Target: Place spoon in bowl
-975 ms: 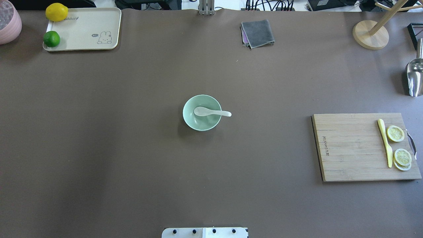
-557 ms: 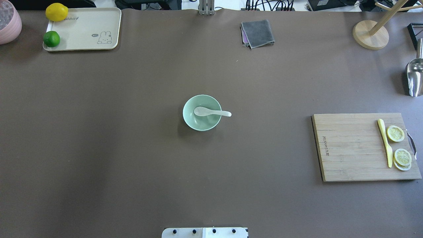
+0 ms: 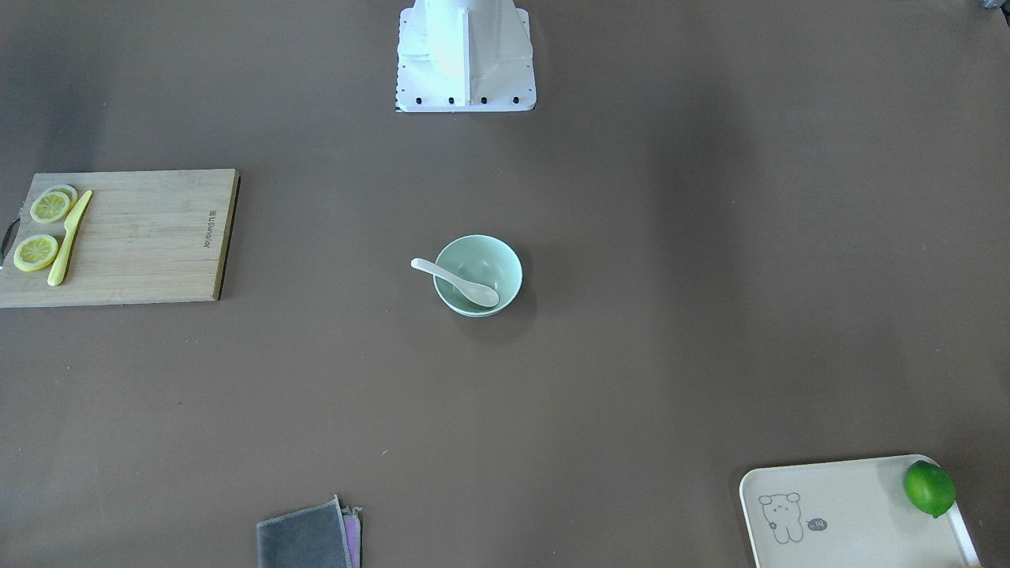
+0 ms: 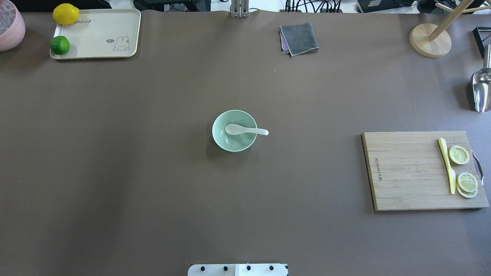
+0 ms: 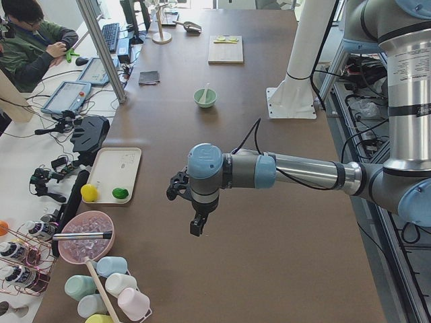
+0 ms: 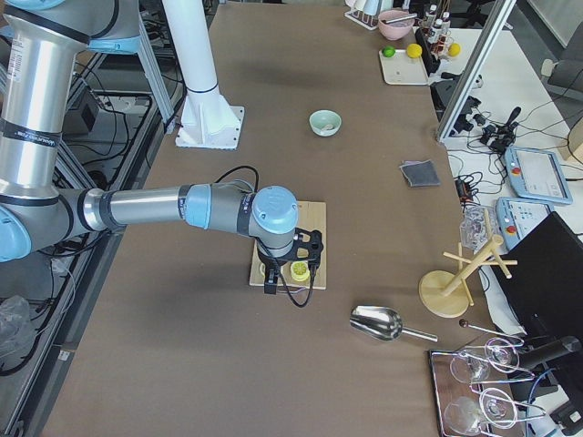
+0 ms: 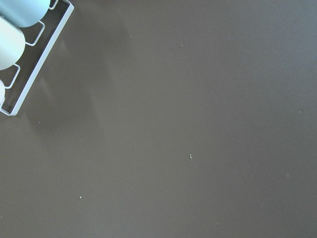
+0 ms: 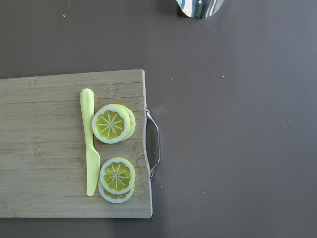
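Spoon [image 4: 245,130]: white; scoop lies inside the bowl [image 4: 234,146], handle leans on the rim and pokes out past it toward the robot's right.
Bowl: pale mint green, upright, mid-bench, well apart from everything else.
Left arm [image 5: 296,169]: stretched out over the bench's end on the robot's left, near the tray and far from the bowl; wrist turned down.
Left jaws: seen only from the side camera; cannot tell whether open or closed.
Left wrist camera: bare brown bench [image 7: 188,129], plus a corner of a white wire rack [image 7: 34,59] holding pale cups.
Right arm [image 6: 155,206]: reaches over the cutting board [image 4: 402,172] at the robot's right end, far from the bowl.
Right jaws: side view only; cannot tell their state.
Right wrist camera: looks straight down on the board; yellow knife [image 8: 89,141] lies just beside stacked lemon slices [image 8: 111,123].
Tray [image 4: 96,38]: cream, far left corner; lime [image 4: 60,45] and lemon [image 4: 65,13] at its left edge.
Grey cloth [image 4: 299,38]: folded, far side of the bench.
Metal scoop [image 4: 481,90]: right edge, beyond the board.
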